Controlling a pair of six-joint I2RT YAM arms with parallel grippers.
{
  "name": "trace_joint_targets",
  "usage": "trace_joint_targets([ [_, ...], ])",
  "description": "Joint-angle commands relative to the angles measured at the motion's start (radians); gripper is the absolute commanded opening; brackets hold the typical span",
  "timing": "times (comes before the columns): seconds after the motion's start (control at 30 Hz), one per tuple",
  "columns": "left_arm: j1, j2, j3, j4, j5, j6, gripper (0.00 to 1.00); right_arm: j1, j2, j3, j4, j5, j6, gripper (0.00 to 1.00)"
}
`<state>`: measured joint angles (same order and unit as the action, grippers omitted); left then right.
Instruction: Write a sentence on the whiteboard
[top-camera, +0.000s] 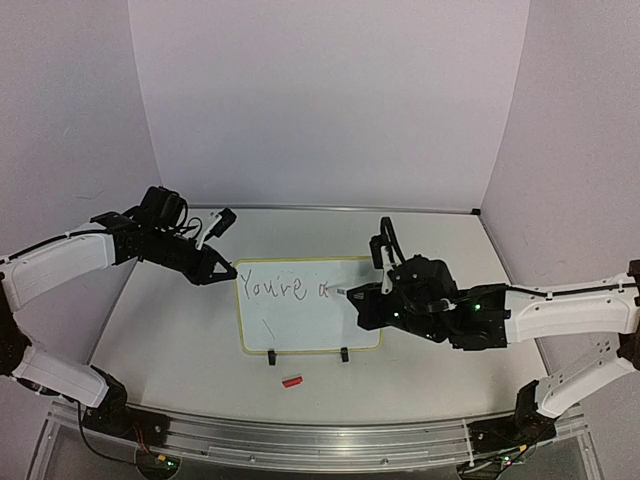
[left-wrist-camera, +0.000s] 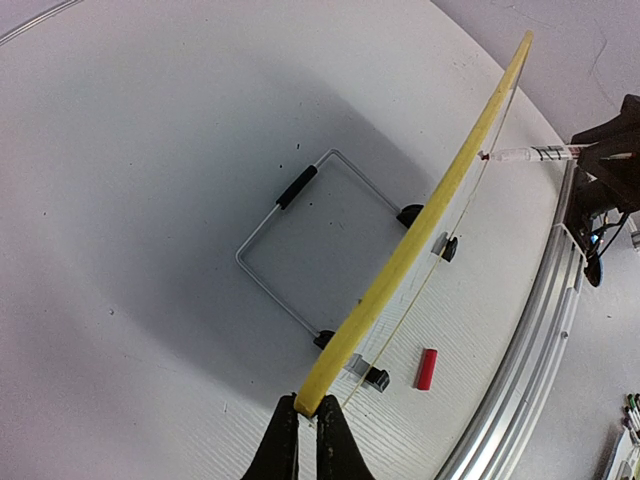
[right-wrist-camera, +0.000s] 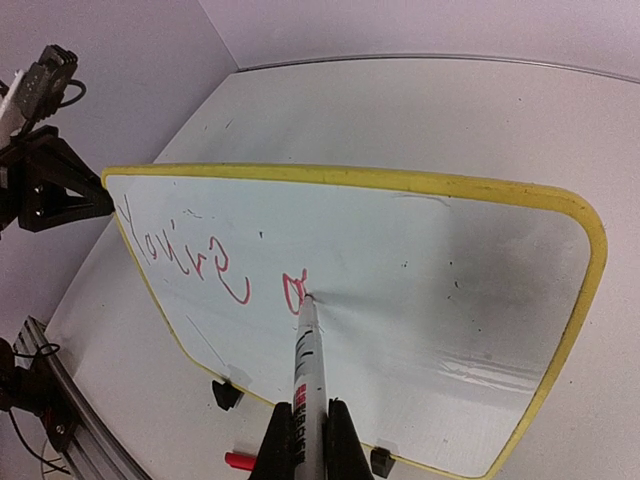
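While the left gripper (left-wrist-camera: 308, 420) pinches the whiteboard (right-wrist-camera: 450, 260) between the arms by its yellow edge, the right gripper (right-wrist-camera: 308, 410) squeezes the marker (right-wrist-camera: 307, 350), tip at the end of the sentence (right-wrist-camera: 200, 262); bare board runs on to the right, along its long side.

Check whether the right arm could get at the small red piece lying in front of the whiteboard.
Probably within reach: the red piece lies on bare table, uncovered. But the right claw is shut on the marker, so it could not grasp it.

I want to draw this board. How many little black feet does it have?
2. Both clip onto the board's near edge: the left foot by its left corner, the right foot further along.
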<state>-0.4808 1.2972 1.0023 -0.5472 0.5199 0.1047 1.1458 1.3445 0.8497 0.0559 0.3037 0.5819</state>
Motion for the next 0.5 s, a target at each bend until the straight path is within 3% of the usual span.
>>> trace_joint_targets([
  [0.0, -0.007, 0.027, 0.019, -0.049, -0.032, 0.02, 0.0, -0.002, -0.028, 0.018, 0.043, 0.057, -0.014, 0.0],
  [0.47, -0.007, 0.027, 0.018, -0.05, -0.033, 0.02, 0.0, -0.002, -0.058, -0.017, 0.031, 0.081, 0.013, 0.0],
])
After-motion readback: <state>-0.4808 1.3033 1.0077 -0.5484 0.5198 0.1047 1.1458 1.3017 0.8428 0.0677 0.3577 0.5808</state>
